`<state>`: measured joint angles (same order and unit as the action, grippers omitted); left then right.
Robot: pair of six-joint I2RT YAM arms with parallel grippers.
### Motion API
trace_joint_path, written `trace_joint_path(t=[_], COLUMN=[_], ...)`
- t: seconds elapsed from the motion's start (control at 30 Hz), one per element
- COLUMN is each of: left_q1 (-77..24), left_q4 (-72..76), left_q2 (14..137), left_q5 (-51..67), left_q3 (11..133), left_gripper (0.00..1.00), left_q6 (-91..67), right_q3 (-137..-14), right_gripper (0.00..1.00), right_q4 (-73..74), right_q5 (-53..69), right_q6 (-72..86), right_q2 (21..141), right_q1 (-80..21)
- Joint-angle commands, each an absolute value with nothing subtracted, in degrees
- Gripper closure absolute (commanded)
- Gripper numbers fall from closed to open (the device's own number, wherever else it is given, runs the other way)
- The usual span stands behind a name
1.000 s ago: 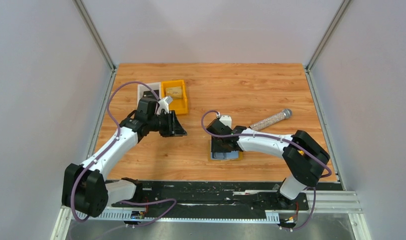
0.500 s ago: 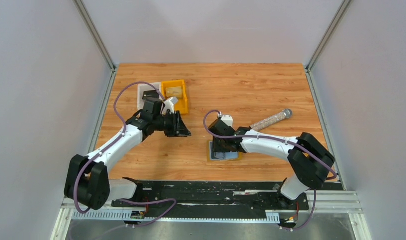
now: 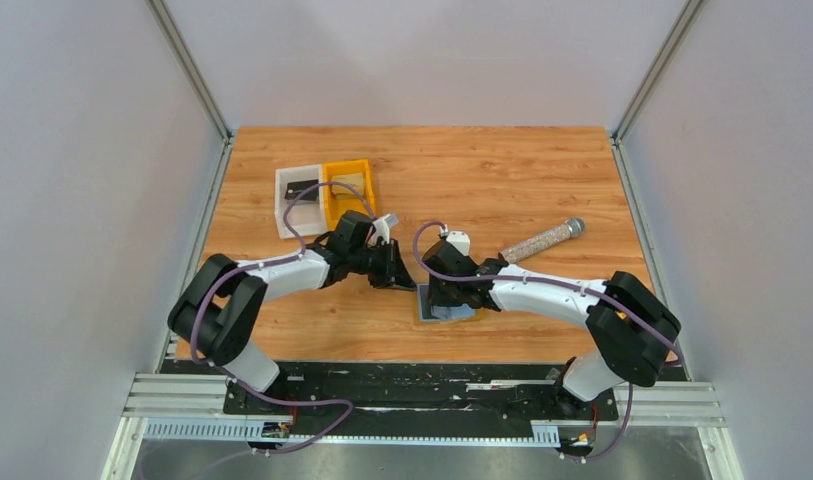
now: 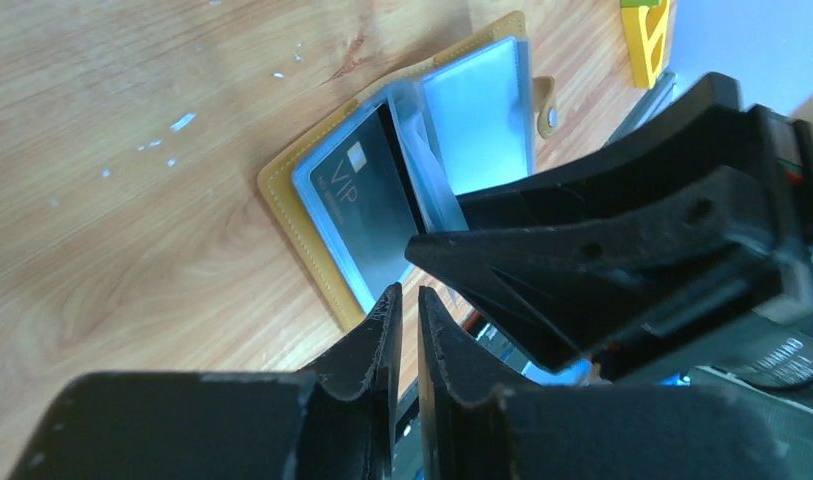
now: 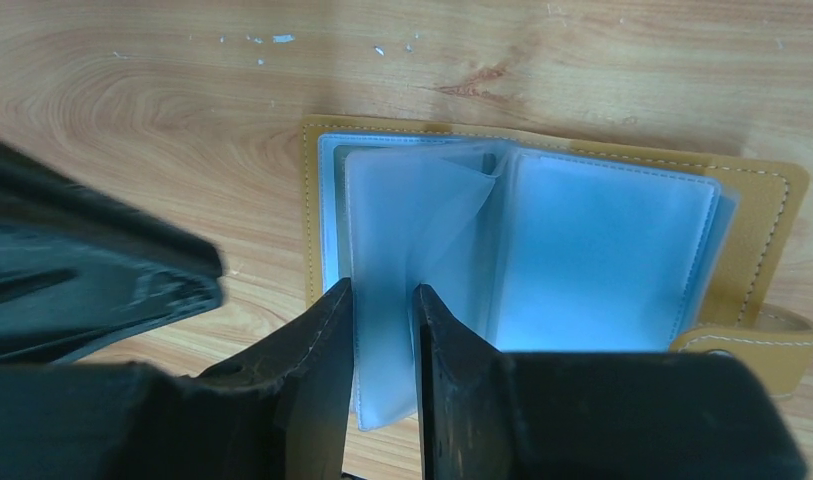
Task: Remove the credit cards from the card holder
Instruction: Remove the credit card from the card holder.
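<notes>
Bright, even overhead light fills the top view. The table (image 3: pixel 502 170) shows no glare, and the arms cast only faint, soft shadows. In the left wrist view the left gripper (image 4: pixel 407 300) looms dark and soft-focused at bottom centre. The card holder (image 4: pixel 402 170) is sharper, its clear sleeves carrying a pale sheen, and the upper right corner washes out. In the right wrist view the right gripper (image 5: pixel 382 310) is underexposed black and the sleeves look milky.

Open card holder (image 5: pixel 764 228) flat; right fingers (image 5: pixel 312 400) pinch clear sleeve (image 5: pixel 402 220).
</notes>
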<state>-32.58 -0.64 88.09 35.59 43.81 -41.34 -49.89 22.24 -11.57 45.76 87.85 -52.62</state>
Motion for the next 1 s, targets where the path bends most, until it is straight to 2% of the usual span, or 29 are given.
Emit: trace_joint_path(t=[0.0, 0.3, 0.6, 0.97], left_q1=[-35.32, -37.4, -37.8, -37.8], left_q4=[12.19, 18.39, 10.58, 8.32], left_q2=[92.09, 101.3, 104.02, 103.64], left_q5=[35.94, 34.73, 30.29, 29.19], left_q3=[43.14, 42.98, 44.33, 44.29], left_gripper=[0.83, 0.87, 0.86, 0.86], left_q6=[-46.05, -47.78, -43.34, -41.77], right_q3=[-48.84, -47.84, -47.54, -45.24], right_gripper=[0.74, 0.74, 0.71, 0.68], right_q4=[20.15, 20.1, 21.96, 31.16], right_q5=[-11.14, -11.14, -11.53, -18.46], right_q6=[45.49, 45.44, 45.63, 47.2], right_q2=[85.1, 83.77, 82.23, 75.57], right_q1=[-52.36, -51.91, -51.31, -49.49])
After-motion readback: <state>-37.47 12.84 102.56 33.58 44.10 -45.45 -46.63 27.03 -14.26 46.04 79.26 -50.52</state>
